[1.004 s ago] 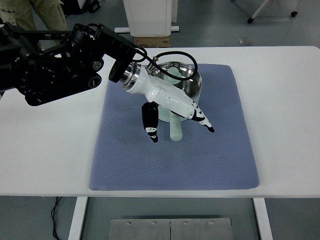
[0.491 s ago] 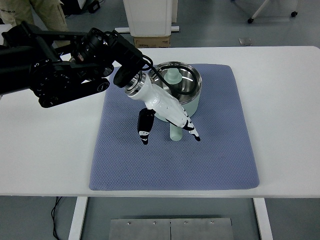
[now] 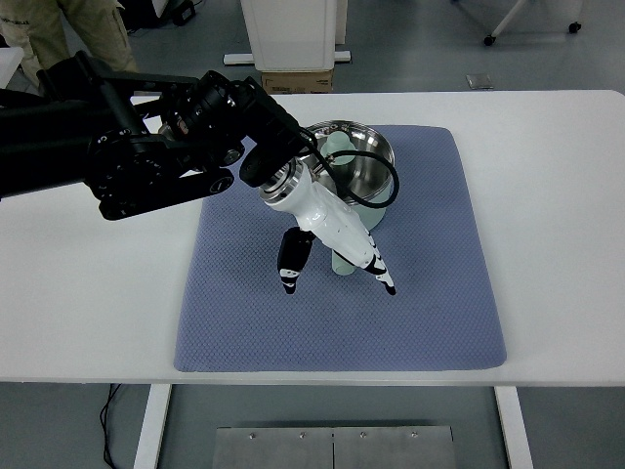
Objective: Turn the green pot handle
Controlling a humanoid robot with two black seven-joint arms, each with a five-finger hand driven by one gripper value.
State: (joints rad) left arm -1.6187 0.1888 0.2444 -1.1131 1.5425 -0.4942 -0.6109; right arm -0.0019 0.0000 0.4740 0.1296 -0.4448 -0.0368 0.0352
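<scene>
Change: since the earlier frames the left arm (image 3: 146,147) has been carried further right and toward the near edge, and the pot's handle (image 3: 342,262) now shows far less of its length, most of it being covered by the hand.
Person: trouser legs (image 3: 73,29) are seen at the top left corner, behind the table.
Left arm: it is brought in from the left edge as a bulky black assembly, held over the table and angled down to the right (a black cable (image 3: 376,191) is looped out from the wrist across the pot).
Left hand (image 3: 327,230): the white palm is pointed down and to the right over the mat; the thumb (image 3: 291,262) is dropped on the left of the handle and the other fingers (image 3: 376,269) are stretched out on its right, so the handle is straddled. The digits are spread; whether the handle is actually touched cannot be told.
Mat (image 3: 244,303): a blue-grey textured cloth is laid over the middle of the white table (image 3: 547,225).
Green pot (image 3: 366,166): it is set on the far part of the mat, pale green outside with a shiny steel inside, partly hidden by the wrist.
Handle: pale green, it is directed toward the near edge, with only its end seen between thumb and fingers.
</scene>
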